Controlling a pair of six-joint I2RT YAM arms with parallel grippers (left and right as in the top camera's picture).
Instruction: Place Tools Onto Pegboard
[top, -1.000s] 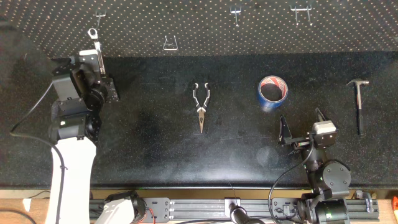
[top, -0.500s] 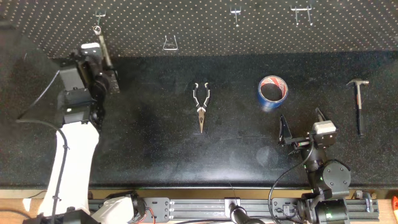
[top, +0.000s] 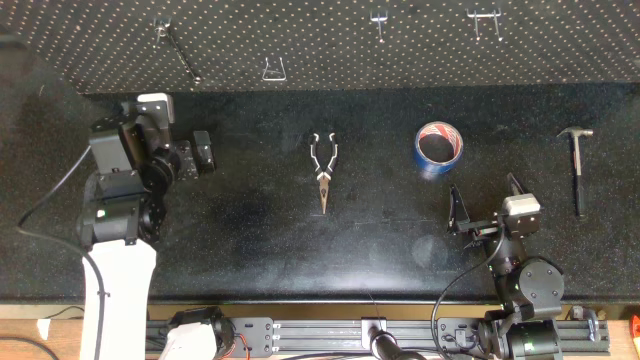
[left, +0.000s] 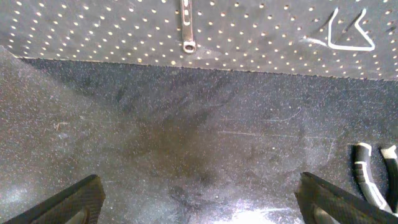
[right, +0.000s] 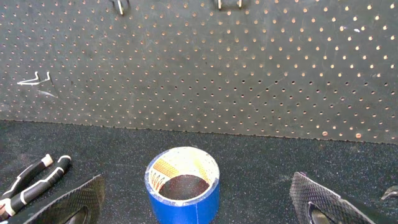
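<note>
A silver wrench (top: 180, 50) hangs tilted from a hook at the pegboard's (top: 330, 45) left end; the left wrist view has its lower end (left: 186, 25) ahead. My left gripper (top: 182, 148) sits below it over the black mat, open and empty (left: 199, 211). Pliers with white-tipped handles (top: 323, 170) lie mid-mat. A blue tape roll (top: 438, 148) stands right of them, a hammer (top: 577, 165) at the far right. My right gripper (top: 487, 197) rests open in front of the tape (right: 183, 186), apart from it.
Bare hooks stick out of the pegboard: a triangular wire hook (top: 273, 70), a single hook (top: 378, 20) and a double hook (top: 485, 20). The pliers (right: 31, 177) lie off to one side of the right gripper (right: 199, 211).
My left gripper let go of the wrench, which now hangs on its hook, and drew back down to the mat with fingers open. The right arm has not moved.
</note>
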